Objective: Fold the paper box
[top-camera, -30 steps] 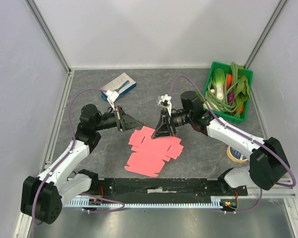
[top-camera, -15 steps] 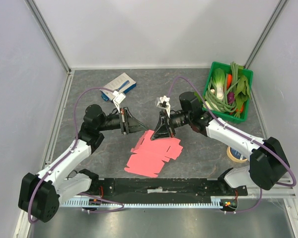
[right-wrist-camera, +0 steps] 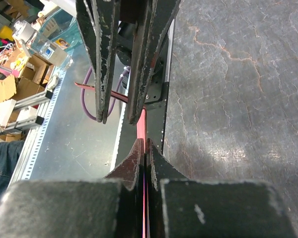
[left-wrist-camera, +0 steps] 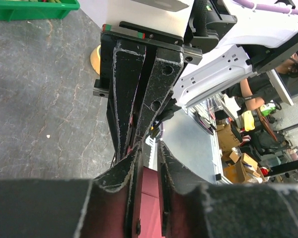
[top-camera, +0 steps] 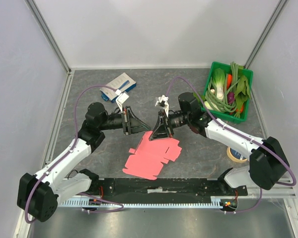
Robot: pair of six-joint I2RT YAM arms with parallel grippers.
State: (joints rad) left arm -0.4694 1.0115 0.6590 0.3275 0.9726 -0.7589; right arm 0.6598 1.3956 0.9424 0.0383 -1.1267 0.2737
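Moved in: left gripper [top-camera: 145,128], now just beside right gripper [top-camera: 160,134], which is clamped on the raised far edge of the paper box [top-camera: 151,156] at mid-table. Left jaws stand narrowly apart. We judge the first fold in hand; next, a square left pinch on that edge.

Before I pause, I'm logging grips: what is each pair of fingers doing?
Left fingers: open, beside the paper box.
Right fingers: closed on the paper box.

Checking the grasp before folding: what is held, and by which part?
The right gripper pinches the paper box by its raised far edge; the left gripper is open.
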